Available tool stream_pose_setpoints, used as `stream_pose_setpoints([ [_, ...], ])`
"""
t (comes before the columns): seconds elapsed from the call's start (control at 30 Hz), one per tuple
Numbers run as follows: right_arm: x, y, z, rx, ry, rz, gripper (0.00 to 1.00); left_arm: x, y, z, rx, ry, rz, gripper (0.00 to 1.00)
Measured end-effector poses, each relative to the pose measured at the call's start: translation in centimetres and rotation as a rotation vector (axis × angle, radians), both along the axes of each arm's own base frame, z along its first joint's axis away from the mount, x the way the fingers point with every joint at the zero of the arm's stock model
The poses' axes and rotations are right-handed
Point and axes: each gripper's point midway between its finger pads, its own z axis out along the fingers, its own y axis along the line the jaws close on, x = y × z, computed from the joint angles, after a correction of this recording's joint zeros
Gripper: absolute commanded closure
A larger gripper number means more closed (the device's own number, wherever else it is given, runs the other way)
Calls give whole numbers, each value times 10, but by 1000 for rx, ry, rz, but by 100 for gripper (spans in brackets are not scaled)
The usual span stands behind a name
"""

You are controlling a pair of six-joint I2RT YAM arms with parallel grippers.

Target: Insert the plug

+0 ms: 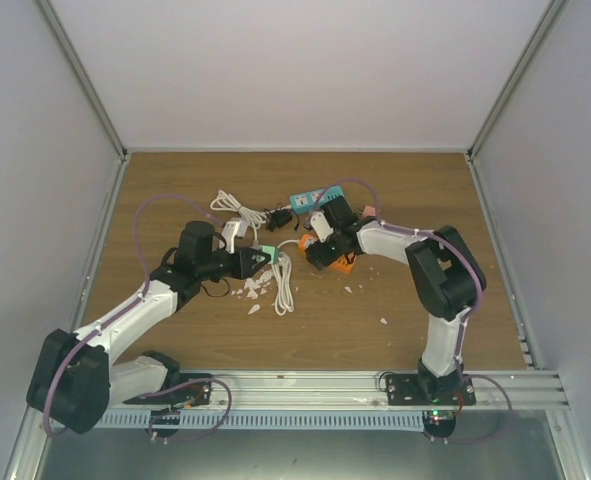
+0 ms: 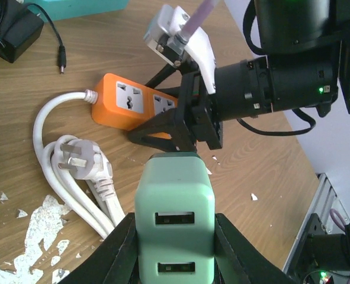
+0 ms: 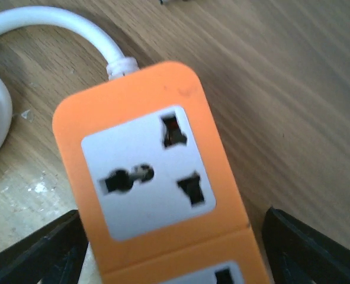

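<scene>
- Gripping a mint-green USB charger [image 2: 175,204] in the left jaws, set narrow, one finger [image 2: 112,251] pressed against each flank of its body.
- Showing two USB slots on the face turned toward the left wrist camera; prongs hidden in every view.
- Holding that charger just left of the centre of the desk [image 1: 425,330], close to the orange power strip [image 2: 126,105]; impossible to tell whether it touches anything beyond the fingers.
- Spreading the right jaws wide across the orange power strip near the middle of the desk, one finger [image 3: 44,254] on each side of its width.
- Leaving a plain gap between the strip's right edge and the finger there; at the other edge, too close to tell contact from none.
- Lying flat on the wood, sockets up: one universal outlet with three dark slots filling the right wrist view, a second outlet beginning below it.
- Running from the strip's end, a white cord [image 2: 47,121], looped toward the near edge and ending in a three-pin plug [image 2: 77,161], flat on the desk, pins up, beside the loops.
- Toward the far edge: a teal power strip [image 1: 310,199], a black adapter [image 2: 7,29] with a thin lead, and a white cable [image 1: 230,208] in a loose bundle.
- Scattered over the wood near the cord, white flakes [image 2: 38,228].
</scene>
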Motion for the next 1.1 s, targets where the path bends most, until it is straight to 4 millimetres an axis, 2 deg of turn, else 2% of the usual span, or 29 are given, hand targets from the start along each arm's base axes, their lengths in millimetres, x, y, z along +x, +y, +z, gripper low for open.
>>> stream_pose_setpoints([
  [0.07,5,4,1,-2,-9,-3,51,0,0,0,-1,-3,-6,100],
  [0.1,7,4,0,-11,-13,-3,60,0,0,0,-1,-4,-7,100],
  [0.23,8,5,0,-41,-37,-52,65,0,2,-1,4,-3,-3,100],
  [0.3,1,9,0,-52,-53,-67,68,0,4,-3,12,7,1,100],
  [0.4,-31,22,0,-59,-54,-46,72,-1,5,-6,21,14,4,100],
  [0.47,-65,38,-1,-51,-39,-2,73,0,5,-7,26,17,3,100],
  [0.5,-81,46,-2,-43,-26,23,69,1,5,-8,29,22,4,100],
  [0.53,-92,52,-2,-35,-18,38,57,2,5,-9,35,28,5,100],
  [0.6,-112,63,-1,-12,2,59,15,7,5,-12,50,38,12,100],
  [0.63,-118,64,-1,2,13,54,3,9,5,-12,56,43,16,100],
  [0.73,-124,61,3,39,43,14,0,12,4,-15,77,55,22,100],
  [0.83,-122,45,12,66,51,-44,1,11,1,-19,104,68,22,100],
  [0.9,-113,30,32,118,27,-102,1,9,-1,-22,124,83,18,100],
  [1.1,-80,-22,125,354,-205,-311,1,13,-6,-16,170,129,24,100],
])
